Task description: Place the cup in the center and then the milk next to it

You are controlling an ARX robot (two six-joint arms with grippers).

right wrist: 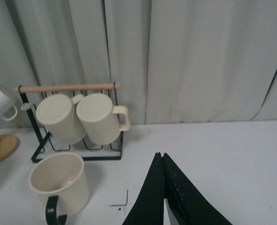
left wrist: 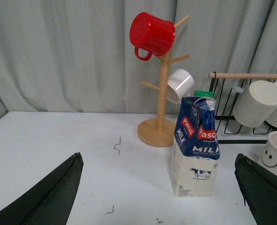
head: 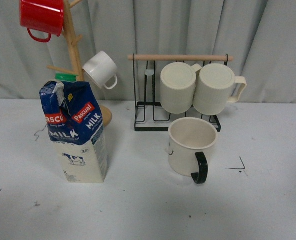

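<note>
Left claw (left wrist: 158, 158) agape, right claw (right wrist: 160, 157) closed; upright cream cup (head: 188, 145), black-handled, smiley-faced

A wooden mug tree (left wrist: 163, 93) stands well ahead of the left claw (left wrist: 158, 156). A red mug (left wrist: 152, 32) hangs up high on it. A small white mug (left wrist: 180, 86) hangs lower down on the same tree.

A black wire rack (right wrist: 96, 158) with a wooden bar (right wrist: 68, 87) on top stands ahead of the right claw (right wrist: 160, 157), well apart from it. Two bumpy cream mugs (right wrist: 58, 117) lie tipped over on the rack, side by side.

All of this sits on a white table (head: 148, 210) with a few small black marks (head: 240, 166) on it. A grey curtain (head: 188, 30) hangs at the back, farthest from both claws.
</note>
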